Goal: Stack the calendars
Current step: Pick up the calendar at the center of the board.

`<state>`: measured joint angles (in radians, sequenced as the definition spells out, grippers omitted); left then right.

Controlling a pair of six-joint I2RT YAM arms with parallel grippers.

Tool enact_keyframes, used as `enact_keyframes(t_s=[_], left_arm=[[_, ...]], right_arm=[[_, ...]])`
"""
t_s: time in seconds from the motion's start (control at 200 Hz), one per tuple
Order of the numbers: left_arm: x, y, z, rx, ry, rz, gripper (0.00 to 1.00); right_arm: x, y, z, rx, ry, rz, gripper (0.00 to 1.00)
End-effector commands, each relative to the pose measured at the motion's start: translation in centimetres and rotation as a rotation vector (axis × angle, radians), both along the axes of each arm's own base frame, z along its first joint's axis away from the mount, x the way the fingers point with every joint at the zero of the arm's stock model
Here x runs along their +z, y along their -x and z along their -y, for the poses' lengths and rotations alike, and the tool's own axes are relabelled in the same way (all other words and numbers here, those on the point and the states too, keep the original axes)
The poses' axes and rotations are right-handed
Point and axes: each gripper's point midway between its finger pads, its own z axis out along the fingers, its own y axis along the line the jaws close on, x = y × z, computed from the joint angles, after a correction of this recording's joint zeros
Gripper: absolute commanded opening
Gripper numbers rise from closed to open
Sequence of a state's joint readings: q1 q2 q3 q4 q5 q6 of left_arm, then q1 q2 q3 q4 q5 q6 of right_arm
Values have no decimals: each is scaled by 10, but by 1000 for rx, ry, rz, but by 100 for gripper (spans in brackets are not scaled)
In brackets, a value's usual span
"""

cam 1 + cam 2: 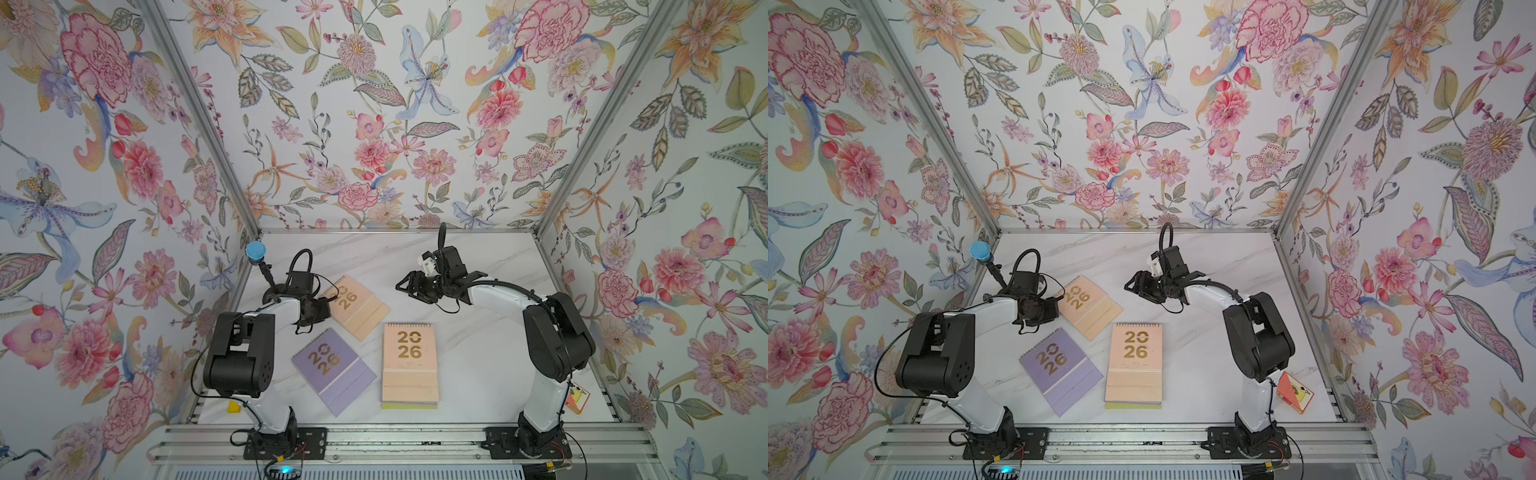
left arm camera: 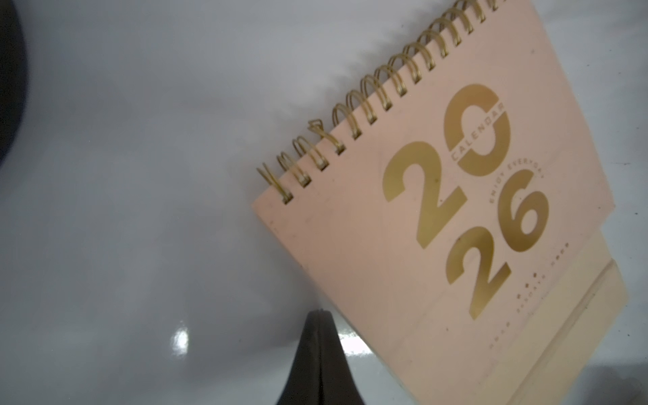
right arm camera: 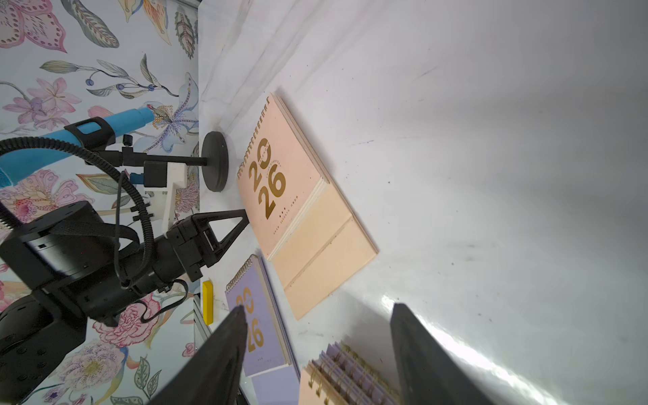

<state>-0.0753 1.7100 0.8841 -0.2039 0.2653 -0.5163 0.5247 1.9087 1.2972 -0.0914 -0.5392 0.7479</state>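
On the marble table (image 1: 478, 365) the stack (image 1: 409, 365) of calendars lies flat, peach on top and a yellow-green one (image 1: 409, 405) at its bottom. Just beside the stack, on its side toward the left gripper (image 2: 318, 314), lies a lone lilac calendar (image 1: 328, 365), and behind that, toward the back of the table, a lone peach calendar (image 1: 361, 311). The left gripper, clenched on nothing, has its tip just beside that peach calendar's edge, while the right gripper (image 3: 317, 308) hangs beyond the stack's spiral end, jaws spread and empty.
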Motion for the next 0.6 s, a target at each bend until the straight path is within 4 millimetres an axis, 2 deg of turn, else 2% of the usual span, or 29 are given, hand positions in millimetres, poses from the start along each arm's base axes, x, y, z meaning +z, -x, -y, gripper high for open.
enact_keyframes(t_s=[0.0, 0.29, 0.595], left_arm=[[-11, -4, 1, -34, 3, -25, 0], [-20, -19, 14, -57, 71, -22, 0], [-22, -36, 31, -70, 149, -16, 0]], right_arm=[[-7, -3, -19, 48, 13, -22, 67], [-29, -23, -48, 64, 6, -60, 72], [-56, -34, -53, 33, 23, -112, 76]])
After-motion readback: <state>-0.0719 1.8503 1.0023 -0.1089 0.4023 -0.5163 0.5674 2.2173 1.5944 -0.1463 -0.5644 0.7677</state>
